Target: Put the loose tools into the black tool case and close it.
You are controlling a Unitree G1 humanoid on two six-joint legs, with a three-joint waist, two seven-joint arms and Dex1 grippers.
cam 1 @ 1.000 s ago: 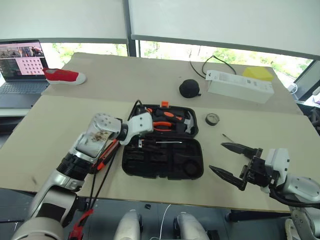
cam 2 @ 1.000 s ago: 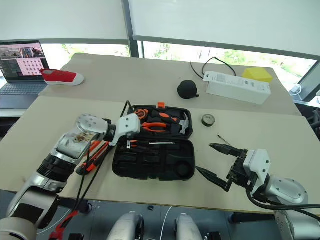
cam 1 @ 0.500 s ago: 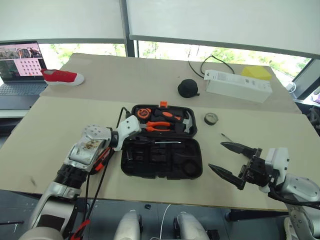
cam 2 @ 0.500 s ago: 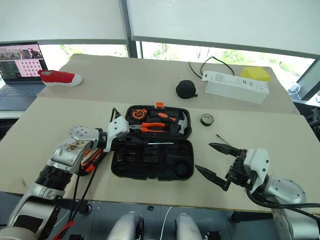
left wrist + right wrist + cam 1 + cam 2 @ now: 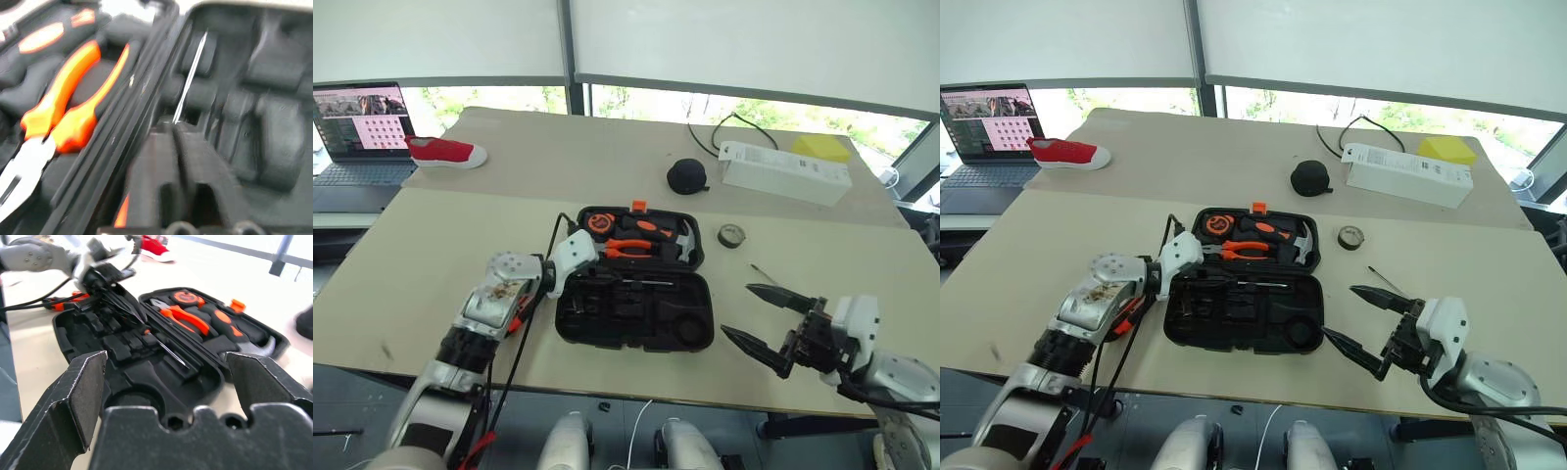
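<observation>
Lower now, my left gripper (image 5: 1178,284) sits in the black tool case (image 5: 1234,323) — nearly closed, over a screwdriver (image 5: 164,346); right gripper (image 5: 766,315) spread wide.

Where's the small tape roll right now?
In the left eye view, the tape roll lies on the table, right of the open black tool case, outside it.

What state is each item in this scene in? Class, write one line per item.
black tool case: open flat on the table.
screwdriver: lying in the case.
tape roll: loose on the table.
laptop: open, screen lit.
left gripper: at the case's edge.
right gripper: open, empty.
</observation>
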